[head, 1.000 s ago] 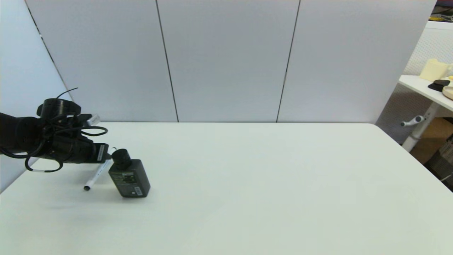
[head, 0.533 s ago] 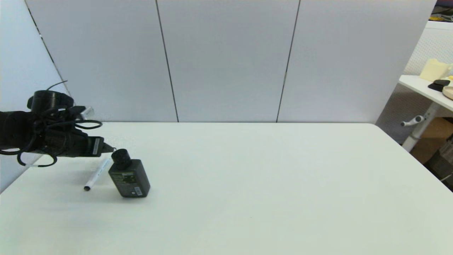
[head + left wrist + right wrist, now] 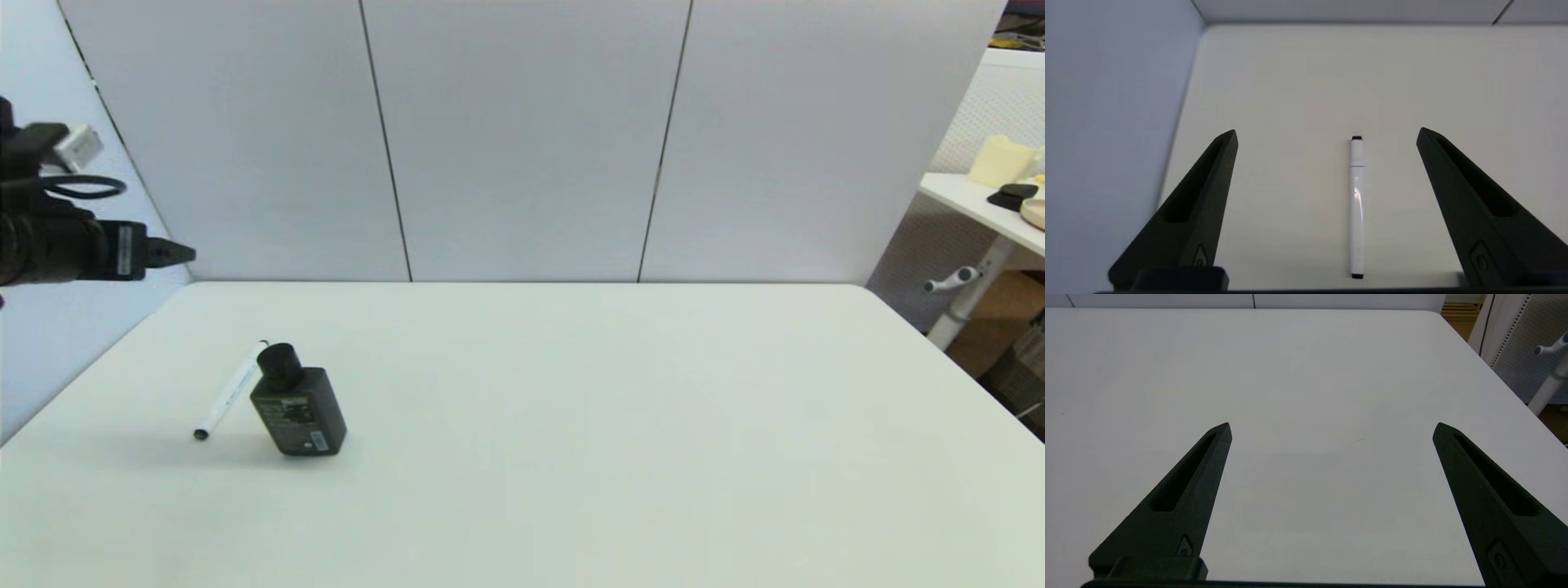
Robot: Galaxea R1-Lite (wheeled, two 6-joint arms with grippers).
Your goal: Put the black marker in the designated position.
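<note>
White-barrelled, the black marker [image 3: 230, 393] lies flat just beside the dark bottle [image 3: 297, 403], on the side nearer the left gripper [image 3: 181, 254], which hangs well above it, fingers spread and empty. The barrel runs lengthwise between them (the wrist view hides the bottle). The right gripper [image 3: 1331, 428] is parked, also spread.

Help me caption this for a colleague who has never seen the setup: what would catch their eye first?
Probably the dark grey bottle with a round black cap, alone on the near-left part of the white table, with the black marker lying flat beside it on its left. Next, the left gripper, open and empty, raised above the table's far-left corner. The right gripper is open over bare tabletop.
</note>
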